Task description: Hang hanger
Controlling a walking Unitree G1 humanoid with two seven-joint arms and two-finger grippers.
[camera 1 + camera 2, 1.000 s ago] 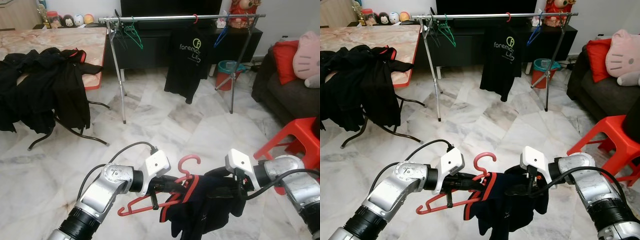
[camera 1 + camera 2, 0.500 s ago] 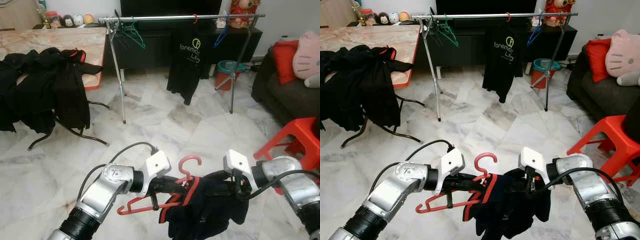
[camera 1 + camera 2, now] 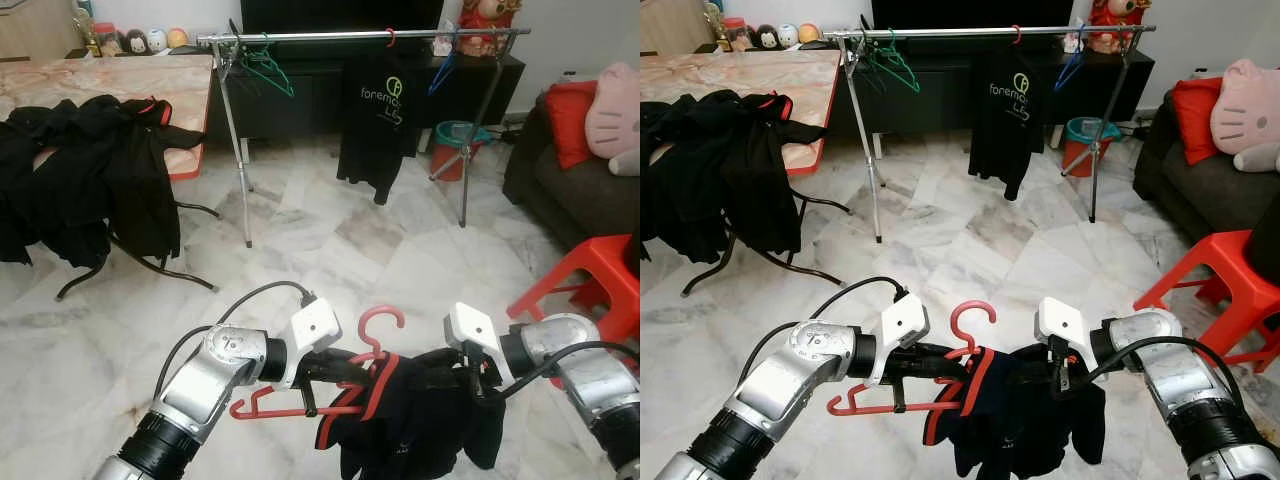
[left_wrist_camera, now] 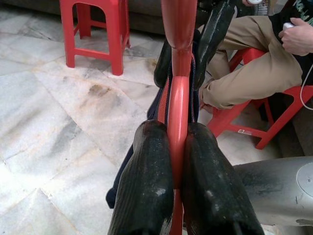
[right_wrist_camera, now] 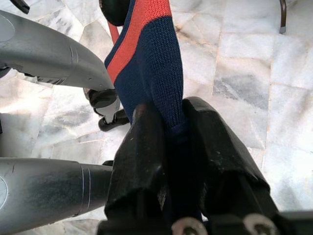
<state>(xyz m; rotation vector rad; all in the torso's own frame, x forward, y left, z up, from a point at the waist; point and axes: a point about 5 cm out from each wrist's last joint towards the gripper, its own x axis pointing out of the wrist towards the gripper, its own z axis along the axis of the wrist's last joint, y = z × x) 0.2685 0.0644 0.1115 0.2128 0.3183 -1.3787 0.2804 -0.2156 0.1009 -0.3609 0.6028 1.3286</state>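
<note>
Low in front of the robot, held between both arms above the marble floor (image 3: pixel 330 240): a red hanger (image 3: pixel 300 408) with a dark garment (image 3: pixel 410 430) trimmed in red draped over its right half. Left gripper (image 4: pixel 177 147) clamped shut on the hanger's red bar, the two black fingers (image 4: pixel 146 166) pressing it from either side. Right gripper (image 5: pixel 168 128) closed on the garment's dark knit cloth, pinched between its pads just below the orange-red band. Hook of the hanger pointing up between the two wrists.

Farther off, across the floor: a metal clothes rack (image 3: pixel 360 36) on thin legs, carrying a black printed T-shirt (image 3: pixel 380 120) on a red hook, a green hanger (image 3: pixel 268 70) near its left end and a blue hanger (image 3: pixel 443 70) near its right. Behind the rack, a low black cabinet (image 3: pixel 300 90). Beside the rack's right leg, a teal bin (image 3: pixel 455 140) with a red base; contents too small to tell.

At left, a table (image 3: pixel 120 80) with a pile of black clothes (image 3: pixel 90 180) spilling over its edge. At right, a red stool (image 3: pixel 590 280), a dark sofa (image 3: pixel 560 190) with a red cushion (image 3: pixel 570 115) and a pink plush (image 3: pixel 612 110). In the left wrist view, a seated person's leg (image 4: pixel 254 73) in tan trousers on a red stool.
</note>
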